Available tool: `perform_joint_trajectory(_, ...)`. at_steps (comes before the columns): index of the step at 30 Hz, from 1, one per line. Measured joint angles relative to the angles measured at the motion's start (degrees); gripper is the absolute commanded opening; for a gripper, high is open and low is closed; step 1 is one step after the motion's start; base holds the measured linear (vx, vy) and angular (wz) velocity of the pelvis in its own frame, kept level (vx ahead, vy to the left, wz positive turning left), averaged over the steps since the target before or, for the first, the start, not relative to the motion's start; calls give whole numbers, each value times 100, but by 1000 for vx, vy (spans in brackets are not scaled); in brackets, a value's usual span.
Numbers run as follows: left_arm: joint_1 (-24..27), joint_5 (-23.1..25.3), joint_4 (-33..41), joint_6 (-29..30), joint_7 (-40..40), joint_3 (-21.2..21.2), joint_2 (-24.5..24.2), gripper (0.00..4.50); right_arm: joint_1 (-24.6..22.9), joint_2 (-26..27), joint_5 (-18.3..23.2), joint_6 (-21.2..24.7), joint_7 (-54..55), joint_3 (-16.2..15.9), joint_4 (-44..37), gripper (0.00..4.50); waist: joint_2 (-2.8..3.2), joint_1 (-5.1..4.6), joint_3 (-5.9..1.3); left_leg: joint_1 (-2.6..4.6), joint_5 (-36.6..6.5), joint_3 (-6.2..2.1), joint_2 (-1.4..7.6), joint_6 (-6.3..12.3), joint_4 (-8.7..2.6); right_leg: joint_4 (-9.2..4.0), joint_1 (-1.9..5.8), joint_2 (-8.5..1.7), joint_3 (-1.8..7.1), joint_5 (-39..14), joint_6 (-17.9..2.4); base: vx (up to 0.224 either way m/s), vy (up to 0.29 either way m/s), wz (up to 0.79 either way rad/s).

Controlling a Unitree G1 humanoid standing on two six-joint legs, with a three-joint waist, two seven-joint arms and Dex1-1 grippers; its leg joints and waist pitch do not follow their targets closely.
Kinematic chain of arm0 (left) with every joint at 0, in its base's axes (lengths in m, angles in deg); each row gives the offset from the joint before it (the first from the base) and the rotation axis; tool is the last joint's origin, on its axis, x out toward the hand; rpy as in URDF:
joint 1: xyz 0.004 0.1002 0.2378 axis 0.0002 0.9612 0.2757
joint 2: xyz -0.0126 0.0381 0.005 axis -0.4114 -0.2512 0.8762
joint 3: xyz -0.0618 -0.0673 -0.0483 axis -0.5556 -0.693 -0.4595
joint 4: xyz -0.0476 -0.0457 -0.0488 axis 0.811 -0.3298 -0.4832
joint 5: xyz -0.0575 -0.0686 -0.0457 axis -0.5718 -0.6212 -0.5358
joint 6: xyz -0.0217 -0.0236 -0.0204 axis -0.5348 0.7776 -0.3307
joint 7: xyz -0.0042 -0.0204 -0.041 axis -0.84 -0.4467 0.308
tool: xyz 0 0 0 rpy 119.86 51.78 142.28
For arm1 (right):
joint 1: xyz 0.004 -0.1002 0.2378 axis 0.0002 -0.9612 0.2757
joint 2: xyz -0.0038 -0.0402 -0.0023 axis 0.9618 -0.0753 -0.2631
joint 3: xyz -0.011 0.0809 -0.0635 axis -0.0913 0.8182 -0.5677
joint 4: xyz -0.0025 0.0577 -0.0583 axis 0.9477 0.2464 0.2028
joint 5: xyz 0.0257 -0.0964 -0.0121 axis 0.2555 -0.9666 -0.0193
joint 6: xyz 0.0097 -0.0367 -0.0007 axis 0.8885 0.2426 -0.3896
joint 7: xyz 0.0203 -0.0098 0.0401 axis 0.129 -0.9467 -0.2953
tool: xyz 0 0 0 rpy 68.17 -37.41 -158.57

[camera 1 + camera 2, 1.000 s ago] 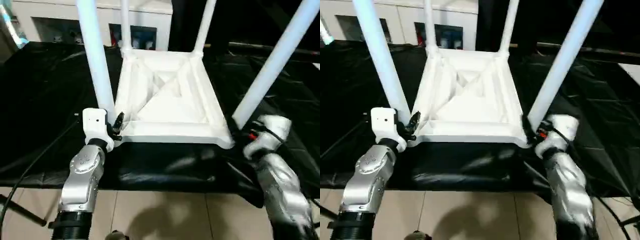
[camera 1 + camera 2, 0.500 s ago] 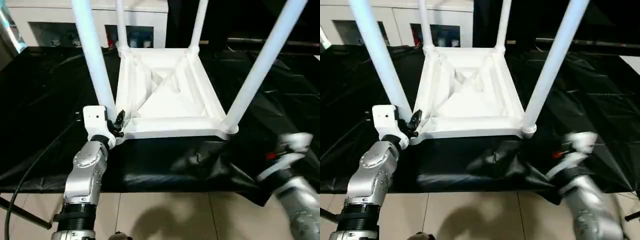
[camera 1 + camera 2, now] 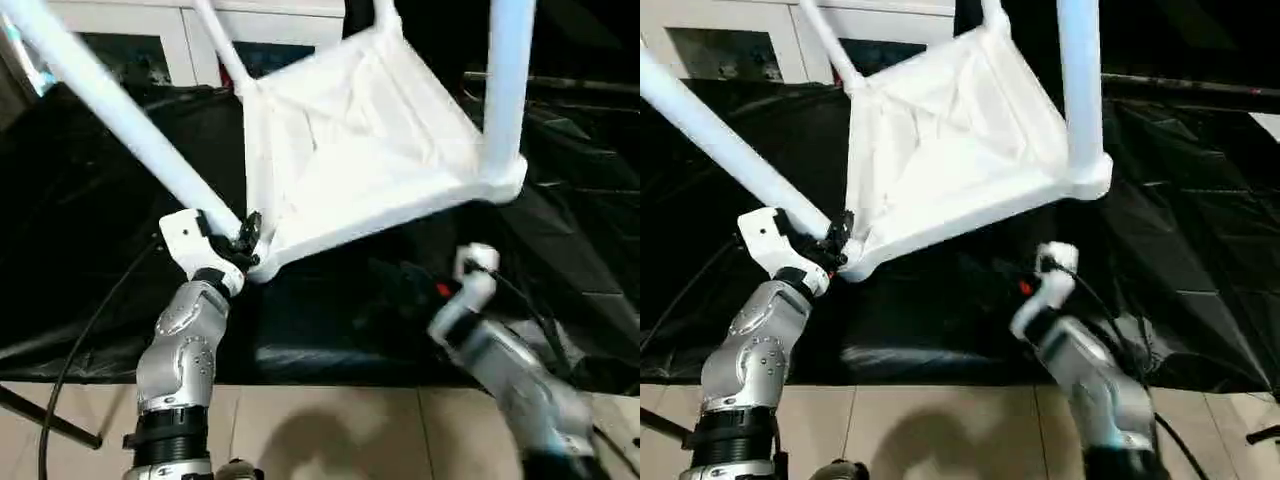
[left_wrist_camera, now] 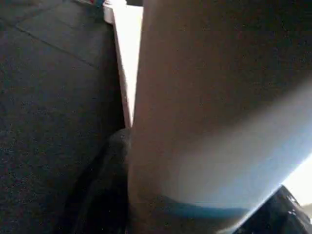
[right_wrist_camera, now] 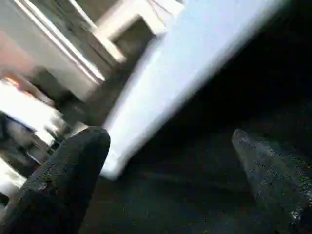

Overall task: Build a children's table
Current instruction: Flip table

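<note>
Four Legs In, Table Tipping On One Corner

Four legs stood seated in the upturned children's table (image 3: 360, 150), which was tilted on the black-covered bench (image 3: 90, 200) with its near left corner low and its near right corner lifted clear of the sheet.

Left gripper (image 3: 245, 238) clenched around the near-left leg (image 3: 120, 120) just above its socket; the left wrist view was crowded by that leg between the fingers. Right gripper (image 5: 165, 180) released, fingers (image 5: 63, 170) spread wide with nothing between them, its arm (image 3: 500, 350) low at the bench's front edge, apart from the near-right leg (image 3: 505, 90).

Risk, as judged: only one grip carried the tilt. A slip along the smooth tube, or the low corner skidding on the slick sheet, could let the table drop or roll off the front edge. Twisting load might also loosen the held leg in its socket.

Change from a second earlier: table then lay flat, right gripper at the near-right corner; since then it had let go and dropped away, and the table had tipped.
</note>
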Motion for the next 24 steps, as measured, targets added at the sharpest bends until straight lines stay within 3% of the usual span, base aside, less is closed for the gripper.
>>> perform_joint_trajectory(5, 39, -30, 110, 78, -9, -12, 21, 213, 433, 148, 141, -65, -53, 254, 380, 450, -22, -2, 8, 1, 1, 2, 0, 0, 0, 1, 0, 1, 0, 2, 4, 0, 0, 0)
perform_joint_trajectory(15, 71, -89, 175, 153, -13, -17, 98, 213, 1444, 613, 139, -693, 498, 797, 1941, 450, -49, 5, 6, 1, 10, 6, 1, 11, 9, 16, 0, 0, -1, 3, 4, 0, 0, 0)
perform_joint_trajectory(24, 79, -94, 186, 203, 0, -11, 107, 213, 2352, 854, 227, -1038, 515, 1092, 3066, 450, -69, -2, -4, 2, 11, 6, 3, 13, 31, 37, 1, 0, -2, 7, 2, 0, 0, 0)
